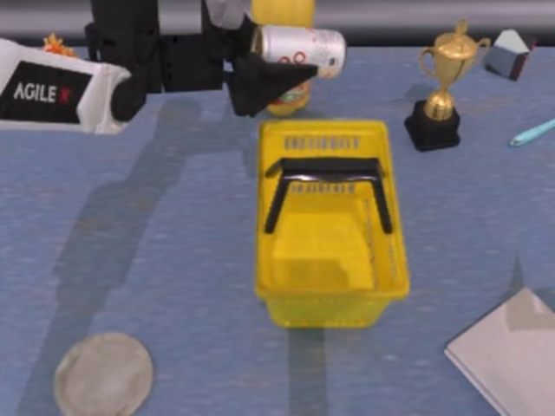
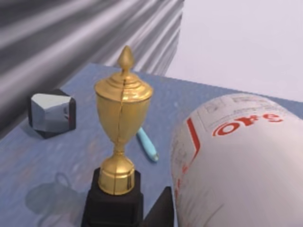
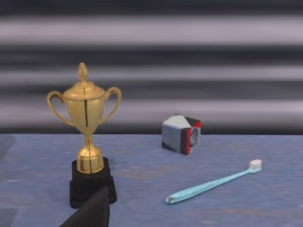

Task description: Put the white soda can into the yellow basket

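Can (image 1: 303,48) clamped sideways in left hand (image 1: 276,74), behind yellow basket (image 1: 334,303).

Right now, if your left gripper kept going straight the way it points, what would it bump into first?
Probably the gold trophy: the left gripper, holding the white soda can, points toward the table's right, and the left wrist view shows it dead ahead. Depth is unclear.
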You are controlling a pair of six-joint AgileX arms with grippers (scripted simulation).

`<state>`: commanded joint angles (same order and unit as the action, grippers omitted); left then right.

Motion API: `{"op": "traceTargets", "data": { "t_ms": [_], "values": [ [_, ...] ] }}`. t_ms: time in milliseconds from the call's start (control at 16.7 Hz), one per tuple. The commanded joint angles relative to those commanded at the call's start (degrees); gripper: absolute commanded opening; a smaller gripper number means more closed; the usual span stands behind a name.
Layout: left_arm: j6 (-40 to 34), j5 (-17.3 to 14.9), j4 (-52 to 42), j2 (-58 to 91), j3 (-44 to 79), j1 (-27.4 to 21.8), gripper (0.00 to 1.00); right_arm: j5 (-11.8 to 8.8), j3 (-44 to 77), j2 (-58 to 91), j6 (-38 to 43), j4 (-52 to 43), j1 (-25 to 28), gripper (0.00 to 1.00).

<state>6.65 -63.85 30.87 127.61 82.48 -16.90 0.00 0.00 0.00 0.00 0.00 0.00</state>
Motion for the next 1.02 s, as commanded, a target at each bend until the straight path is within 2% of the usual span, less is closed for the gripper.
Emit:
{"op": "traceTargets", "data": {
  "t_ms": [180, 300, 720, 1020],
  "values": [
    [-3.04, -6.85, 8.83, -2.32, -2.73, -0.72, 0.00, 0.00, 0.00, 0.00, 0.00, 0.00, 0.00, 1.00],
    [-3.97, -9.24, 11.63, -3.26, -3.56, -0.97, 0.00, 0.00, 0.00, 0.00, 0.00, 0.00, 0.00, 1.00],
    [-4.01, -9.72, 12.98, -2.27, -3.59, -0.73, 0.00, 0.00, 0.00, 0.00, 0.00, 0.00, 0.00, 1.00],
    [-4.28, -9.81, 23.74, 6.14, -5.22, 0.03, 0.00, 0.00, 0.00, 0.00, 0.00, 0.00, 0.00, 1.00]
  ]
}}
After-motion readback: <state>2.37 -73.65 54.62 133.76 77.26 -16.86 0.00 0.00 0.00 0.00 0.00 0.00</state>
